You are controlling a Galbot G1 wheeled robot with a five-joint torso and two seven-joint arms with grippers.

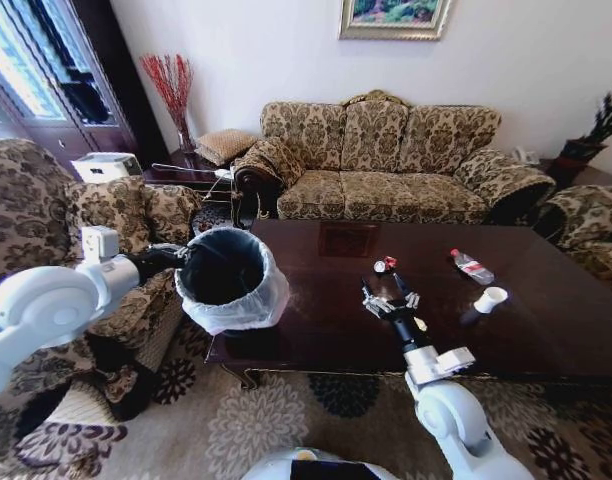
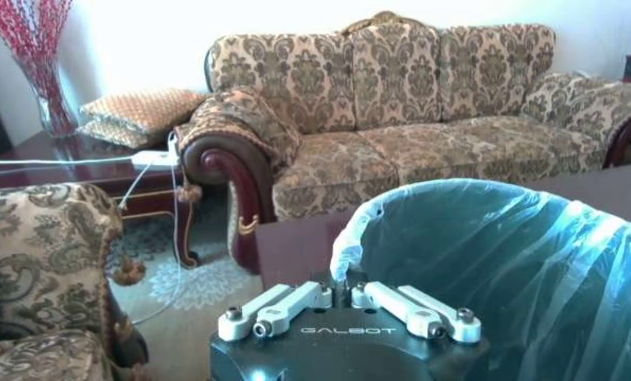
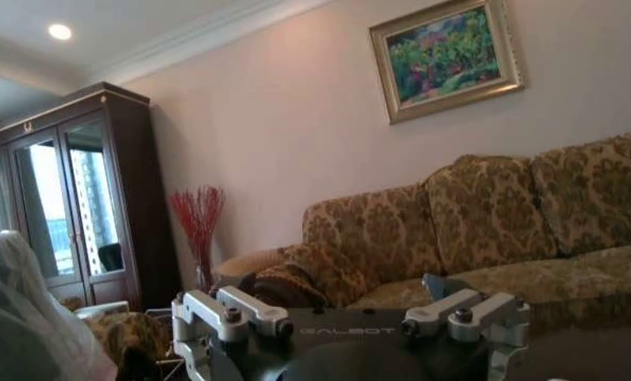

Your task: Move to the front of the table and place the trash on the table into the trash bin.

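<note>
— How far along were you?

— Partway, I judged. My left claw was clenched on the rim of the bin, holding it at the corner of the surface. My right claw hung spread and empty over the dark wood, just short of a small red-and-white scrap. A bottle and a paper cup lay beyond it to the right, apart from each other. None of the three was binned yet.

— And the room?

— Glossy reddish wood and a patterned sofa behind it. An armchair sat on my left, red twigs stood in the corner, and a painting hung above.
</note>
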